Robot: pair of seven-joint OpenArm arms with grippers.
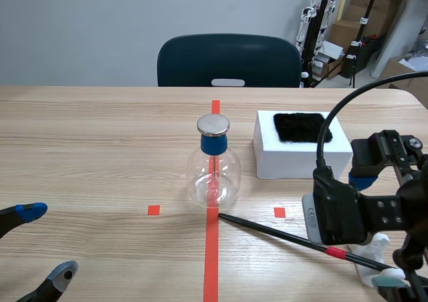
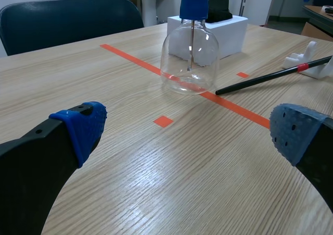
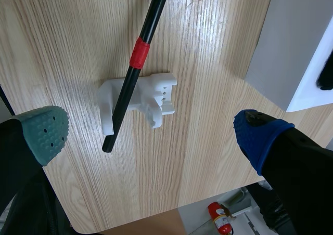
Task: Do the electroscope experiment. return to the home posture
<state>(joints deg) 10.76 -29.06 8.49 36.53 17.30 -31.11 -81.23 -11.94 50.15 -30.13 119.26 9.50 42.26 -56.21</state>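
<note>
Black rod (image 3: 135, 67) rests on white stand (image 3: 157, 95), under the right tool (image 3: 151, 135).

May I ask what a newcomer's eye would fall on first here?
The clear electroscope flask, blue-stoppered and capped by a metal disc, stands on the red tape line mid-table. A black rod with a red band rests on a white holder below the open right gripper.
</note>
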